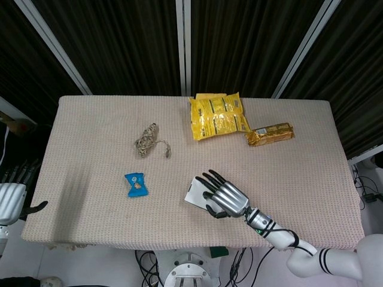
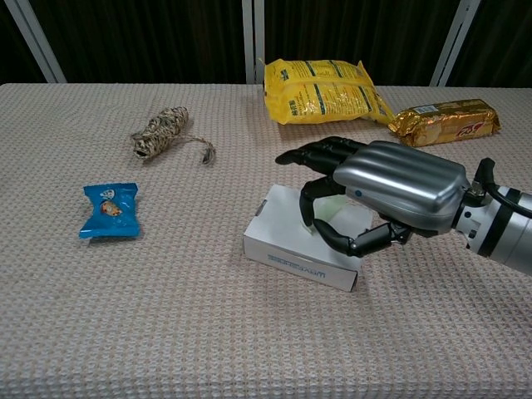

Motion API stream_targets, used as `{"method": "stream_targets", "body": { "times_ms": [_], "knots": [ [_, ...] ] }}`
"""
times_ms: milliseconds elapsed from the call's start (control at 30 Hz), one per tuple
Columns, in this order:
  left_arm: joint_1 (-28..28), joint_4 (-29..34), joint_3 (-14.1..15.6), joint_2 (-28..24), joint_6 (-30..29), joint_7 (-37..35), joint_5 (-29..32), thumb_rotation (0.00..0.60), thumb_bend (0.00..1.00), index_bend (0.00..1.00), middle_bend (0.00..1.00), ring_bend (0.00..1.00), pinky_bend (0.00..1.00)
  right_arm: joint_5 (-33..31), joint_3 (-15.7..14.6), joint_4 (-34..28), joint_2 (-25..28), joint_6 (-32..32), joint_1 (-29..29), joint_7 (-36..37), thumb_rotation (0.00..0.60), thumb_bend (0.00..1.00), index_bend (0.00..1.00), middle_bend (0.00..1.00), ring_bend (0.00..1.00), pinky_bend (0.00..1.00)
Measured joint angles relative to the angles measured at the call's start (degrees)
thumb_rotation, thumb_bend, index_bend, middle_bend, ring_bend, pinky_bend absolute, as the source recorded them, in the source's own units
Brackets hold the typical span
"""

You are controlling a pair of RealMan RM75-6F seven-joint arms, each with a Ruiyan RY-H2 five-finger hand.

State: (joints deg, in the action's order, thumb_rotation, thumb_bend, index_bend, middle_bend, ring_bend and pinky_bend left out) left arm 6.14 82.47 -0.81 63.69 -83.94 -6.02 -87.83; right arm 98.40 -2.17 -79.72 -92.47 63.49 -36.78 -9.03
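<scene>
Lying under the right robot hand (image 2: pixel 378 199), white box (image 2: pixel 291 237); fingers spread, gripping nothing.

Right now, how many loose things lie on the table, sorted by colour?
Yellow or gold: 2, the yellow snack bag and the gold biscuit pack
Blue: 1, the blue candy packet
White: 1, the white box under the right hand
Tan: 1, the twine bundle
Total: 5
</scene>
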Motion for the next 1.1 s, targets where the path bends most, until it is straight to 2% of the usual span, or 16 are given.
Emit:
{"method": "stream_targets", "body": {
  "times_ms": [400, 1100],
  "knots": [
    [-0.1, -0.2, 0.0, 0.0, 0.0, -0.3, 0.2, 0.6, 0.0, 0.08, 0.07, 0.0, 0.09, -0.3, -0.7, 1.8, -1.5, -1.4, -0.2, 0.3, 0.22, 0.59, 0.43, 0.0, 0.0, 0.0],
    [-0.2, -0.4, 0.0, 0.1, 0.0, -0.4, 0.3, 0.6, 0.0, 0.08, 0.07, 0.0, 0.09, 0.1, -0.9, 1.1, -1.2, -0.4, 0.2, 0.1, 0.22, 0.6, 0.43, 0.0, 0.0, 0.0]
  ]
}}
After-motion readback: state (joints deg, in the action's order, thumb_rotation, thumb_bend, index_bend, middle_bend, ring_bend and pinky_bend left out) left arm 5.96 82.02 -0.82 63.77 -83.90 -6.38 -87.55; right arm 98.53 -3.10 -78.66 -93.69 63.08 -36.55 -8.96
